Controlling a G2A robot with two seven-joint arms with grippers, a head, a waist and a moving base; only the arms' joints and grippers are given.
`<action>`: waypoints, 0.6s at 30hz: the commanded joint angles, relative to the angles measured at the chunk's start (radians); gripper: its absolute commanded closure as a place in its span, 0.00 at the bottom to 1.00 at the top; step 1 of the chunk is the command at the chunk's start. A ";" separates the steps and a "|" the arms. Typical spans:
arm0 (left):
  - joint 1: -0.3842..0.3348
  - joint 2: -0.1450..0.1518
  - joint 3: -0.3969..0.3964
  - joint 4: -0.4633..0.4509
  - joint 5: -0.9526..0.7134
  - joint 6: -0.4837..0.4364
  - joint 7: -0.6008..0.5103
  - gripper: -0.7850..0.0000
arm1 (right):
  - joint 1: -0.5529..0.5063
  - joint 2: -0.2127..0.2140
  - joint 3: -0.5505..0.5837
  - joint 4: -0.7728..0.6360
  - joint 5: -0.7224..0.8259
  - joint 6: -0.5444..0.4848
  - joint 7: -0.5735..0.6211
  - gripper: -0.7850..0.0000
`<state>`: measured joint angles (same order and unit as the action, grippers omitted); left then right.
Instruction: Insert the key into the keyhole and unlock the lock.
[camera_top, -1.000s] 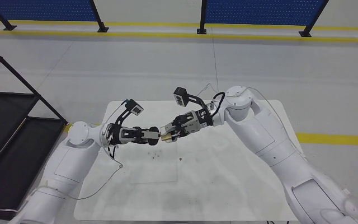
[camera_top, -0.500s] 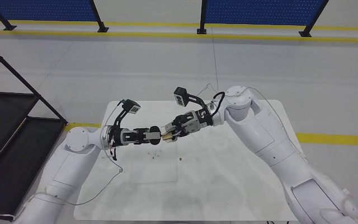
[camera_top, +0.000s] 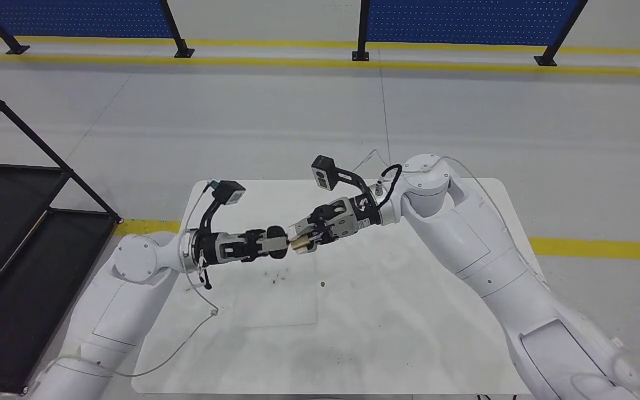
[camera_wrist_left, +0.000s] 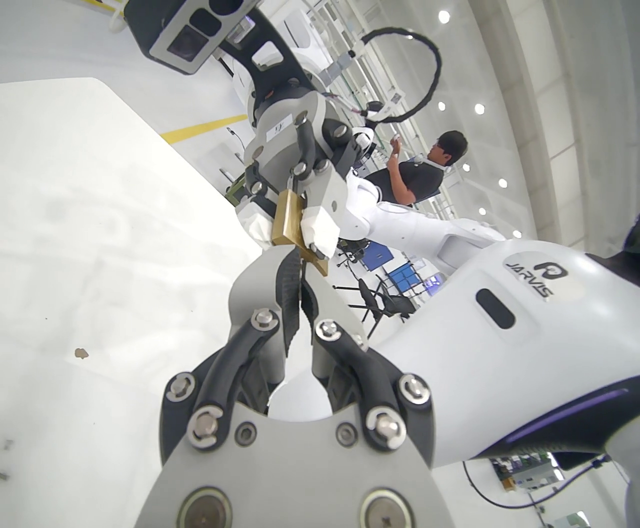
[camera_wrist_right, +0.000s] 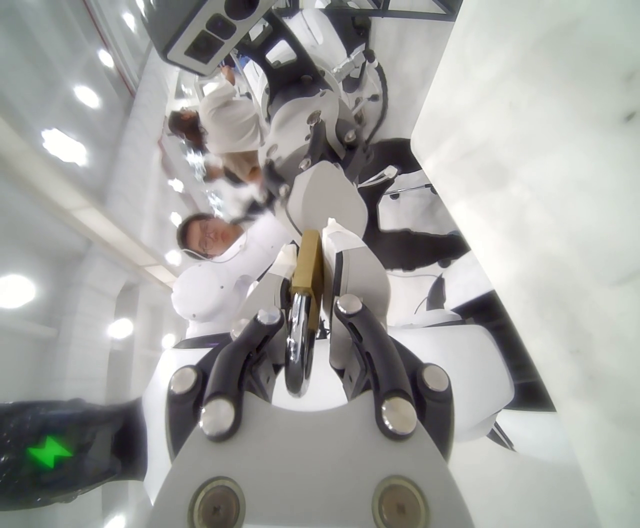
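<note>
A brass padlock (camera_wrist_right: 307, 265) with a chrome shackle (camera_wrist_right: 297, 345) sits between the white fingers of my right gripper (camera_wrist_right: 310, 240), which is shut on it above the table's middle. In the left wrist view the padlock (camera_wrist_left: 286, 220) is right at the tips of my left gripper (camera_wrist_left: 300, 262). That gripper's black pads (camera_wrist_left: 285, 290) are pressed together on the key, which is almost wholly hidden between them. From above, the left gripper (camera_top: 279, 243) and right gripper (camera_top: 304, 238) meet tip to tip at the padlock (camera_top: 295, 241), held off the table.
The white table (camera_top: 400, 330) carries a few small specks (camera_top: 322, 284) near the grippers. A black rack (camera_top: 40, 240) stands off the table's left side. Blue barriers (camera_top: 460, 20) line the far floor.
The left arm's wrist has rolled, its camera swinging to the left and its elbow dropping back. Both grippers stay joined at the padlock; the right arm has held still.
</note>
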<state>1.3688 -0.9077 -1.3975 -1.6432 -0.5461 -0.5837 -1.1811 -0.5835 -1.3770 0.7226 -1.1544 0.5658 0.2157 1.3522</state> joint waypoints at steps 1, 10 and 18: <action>0.007 0.000 -0.005 -0.007 0.008 -0.005 0.006 1.00 | -0.001 0.000 0.002 0.000 0.000 0.000 -0.003 1.00; 0.032 0.002 -0.030 -0.026 0.035 -0.038 0.043 1.00 | -0.006 0.000 0.009 -0.003 -0.003 0.006 -0.010 1.00; 0.057 0.003 -0.052 -0.053 0.083 -0.064 0.084 1.00 | -0.007 0.000 0.012 -0.005 -0.006 0.011 -0.010 1.00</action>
<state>1.4222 -0.9047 -1.4474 -1.6918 -0.4718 -0.6427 -1.1044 -0.5908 -1.3768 0.7344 -1.1590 0.5594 0.2266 1.3422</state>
